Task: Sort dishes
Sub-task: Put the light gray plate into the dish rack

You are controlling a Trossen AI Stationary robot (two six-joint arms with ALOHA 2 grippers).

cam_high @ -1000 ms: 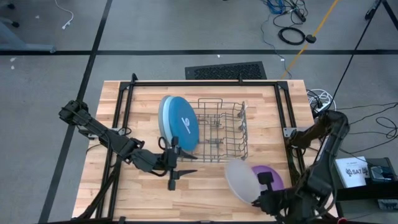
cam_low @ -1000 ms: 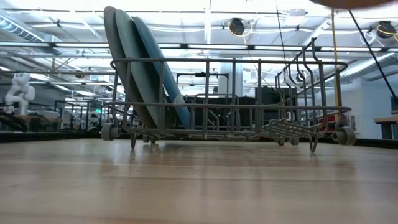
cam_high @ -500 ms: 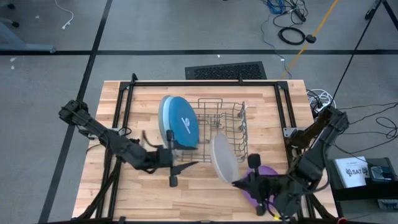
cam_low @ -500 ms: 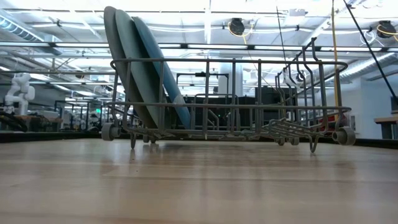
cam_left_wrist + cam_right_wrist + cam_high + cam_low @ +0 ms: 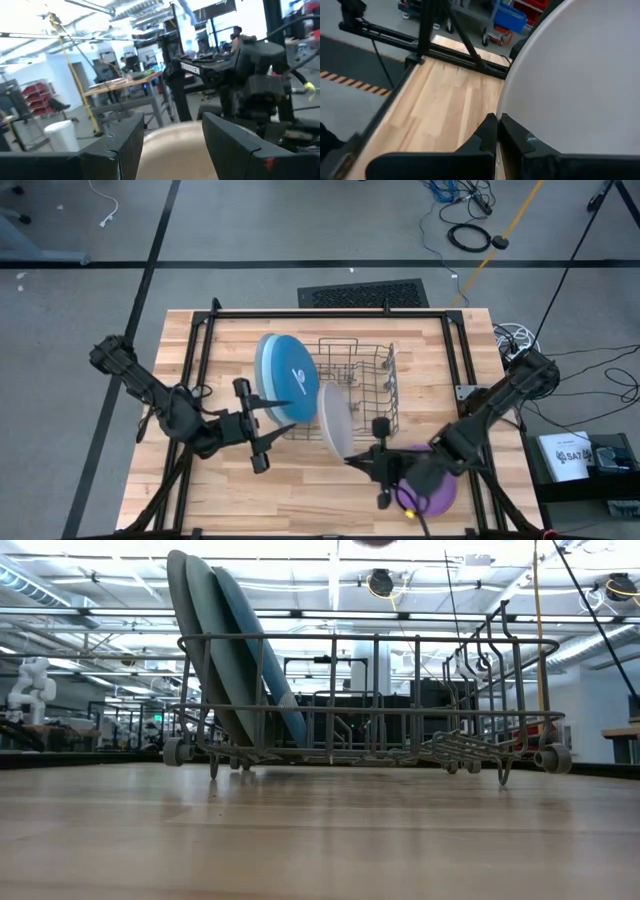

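Fingers of the right gripper (image 5: pixel 362 461) are pinched tight on the rim of a beige-grey plate (image 5: pixel 334 420), which stands on edge, lifted off the worktop (image 5: pixel 215 490), over the lower part of the wire dish rack (image 5: pixel 365 385) near the middle of the high view. In the right wrist view the same plate (image 5: pixel 580 80) fills the upper right of the frame, its edge caught between the two closed fingers (image 5: pixel 487 131). A purple plate (image 5: pixel 437 490) lies flat on the worktop at the lower right of the high view, partly under the right arm. Three larger plates lean upright in the left end of the rack: the blue plate (image 5: pixel 295 378) is the most visible from above, and in the low view they show at the upper left as a stack of blue and grey dishes (image 5: pixel 225 640). The left gripper (image 5: pixel 268 418) hovers at the lower left of the rack with its fingers (image 5: pixel 125 145) spread wide and holding nothing, pointed toward the beige-grey plate.
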